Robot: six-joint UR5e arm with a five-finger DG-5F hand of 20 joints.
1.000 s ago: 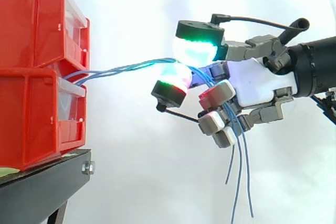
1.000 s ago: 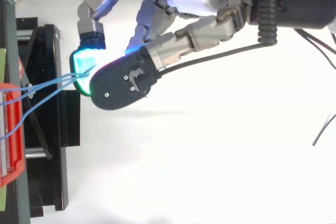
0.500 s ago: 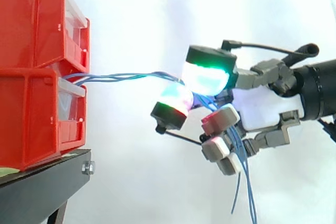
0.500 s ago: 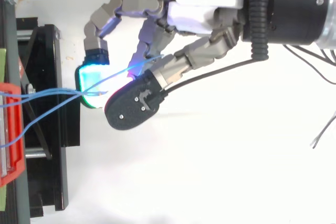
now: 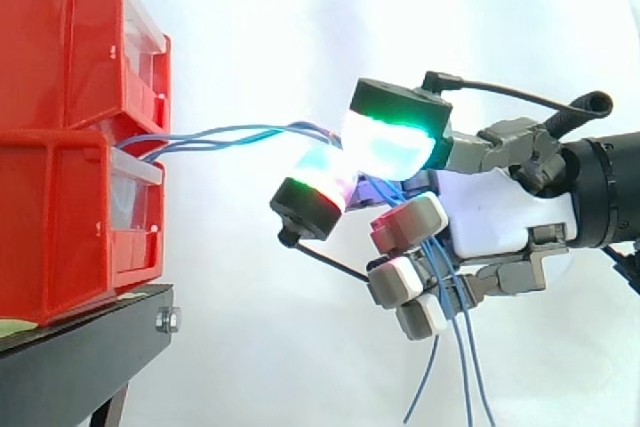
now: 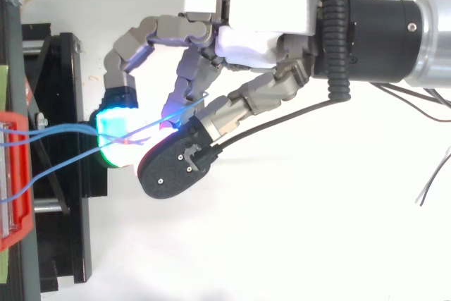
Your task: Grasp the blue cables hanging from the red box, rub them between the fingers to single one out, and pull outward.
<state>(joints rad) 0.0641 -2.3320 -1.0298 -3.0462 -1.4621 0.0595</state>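
The hand (image 5: 500, 217) is held level in the side view, reaching in from the right towards the boxes. It is closed in a pinch on the blue cables (image 5: 240, 134). They are caught between two glowing pads (image 5: 390, 137), one lit green and cyan above, the other lit green and reddish just below and to its left. The remaining fingers are curled under the palm, and their pale tips are stacked one beneath another. Behind the pinch the strands are led down past these curled fingers, and the loose ends (image 5: 462, 377) are left dangling below the hand, spread slightly apart.

In the top view the hand (image 6: 261, 33) is seen from above. A cyan-lit pad (image 6: 116, 132) is pressed against the glowing inner face of the opposing one, and the blue cables (image 6: 63, 132) are gathered between them.

From the pinch the cables are stretched leftward in a shallow, nearly level run, partly twisted about each other. They are separated into distinct strands nearer the boxes. They are seen to enter at the seam where the upper red box (image 5: 70, 37) is stacked on the lower red box (image 5: 60, 217), over the clear front of the lower one. Both boxes are carried on a black stand (image 5: 80, 347), and a white curtain (image 5: 280, 17) is hung behind everything. The hand is kept well apart from the boxes.
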